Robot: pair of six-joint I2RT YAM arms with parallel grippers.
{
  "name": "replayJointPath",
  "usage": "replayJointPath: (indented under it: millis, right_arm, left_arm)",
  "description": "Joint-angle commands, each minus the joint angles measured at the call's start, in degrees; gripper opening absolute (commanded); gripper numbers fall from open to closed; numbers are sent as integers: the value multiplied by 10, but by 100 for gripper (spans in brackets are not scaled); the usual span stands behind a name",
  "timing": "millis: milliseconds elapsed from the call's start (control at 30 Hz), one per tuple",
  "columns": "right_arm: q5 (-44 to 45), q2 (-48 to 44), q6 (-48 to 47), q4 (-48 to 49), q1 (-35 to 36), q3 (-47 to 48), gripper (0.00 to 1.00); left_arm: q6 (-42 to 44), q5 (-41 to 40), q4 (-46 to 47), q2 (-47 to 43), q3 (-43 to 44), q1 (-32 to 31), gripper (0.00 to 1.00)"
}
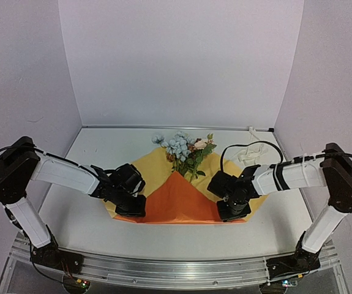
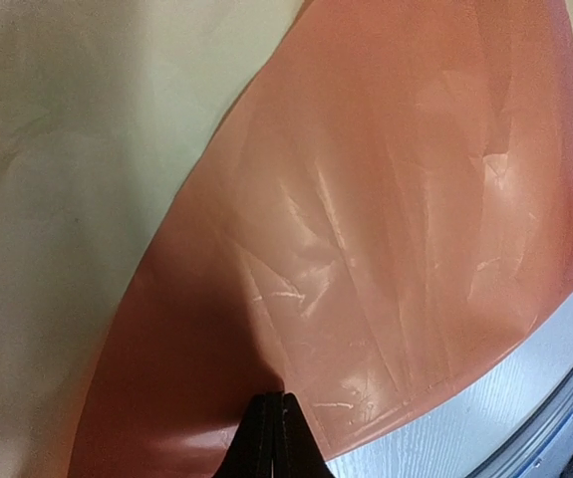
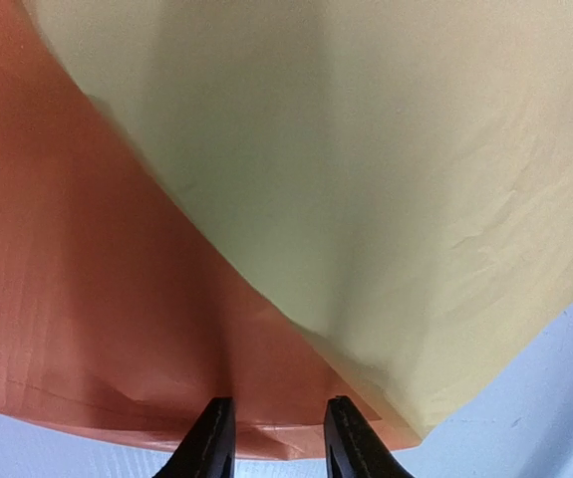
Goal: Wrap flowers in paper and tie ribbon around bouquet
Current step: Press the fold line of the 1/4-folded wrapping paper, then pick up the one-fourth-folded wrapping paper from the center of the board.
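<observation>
The paper (image 1: pixel 176 199) lies yellow face up, with its near part folded back into an orange triangle. The flowers (image 1: pixel 185 150) lie along its middle: blue, white and pink blooms at the far end, stems hidden under the orange flap. My left gripper (image 1: pixel 136 208) is at the flap's near left corner. In the left wrist view it (image 2: pixel 274 398) is shut, pinching a ridge of the orange paper (image 2: pixel 386 219). My right gripper (image 1: pixel 232 211) is at the near right corner. In the right wrist view it (image 3: pixel 278 408) stands open over the orange fold (image 3: pixel 87 279). The ribbon (image 1: pixel 247 157) lies bunched at the back right.
White walls enclose the table (image 1: pixel 102 147) on the left, back and right. A metal rail (image 1: pixel 176 266) runs along the near edge by the arm bases. A black cable (image 1: pixel 237 147) loops above the right arm's wrist.
</observation>
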Motion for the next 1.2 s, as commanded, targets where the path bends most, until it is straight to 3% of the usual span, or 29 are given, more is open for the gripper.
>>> replayJointPath:
  millis: [0,300,700,1167]
  right_arm:
    - [29,-56,4,-10,-1,7,37]
    - [22,-156,45,-40,-20,-26,52]
    - [34,-279,123,-35,-40,-154,60]
    - [24,-328,133,11,-51,-217,69]
  left_arm:
    - [53,12,-2,-15,45,3,4]
    - [168,35,-16,-2,134,-28,7]
    - [294,85,-60,150,320,-138,3]
    - [339,88,-59,269,416,-163,1]
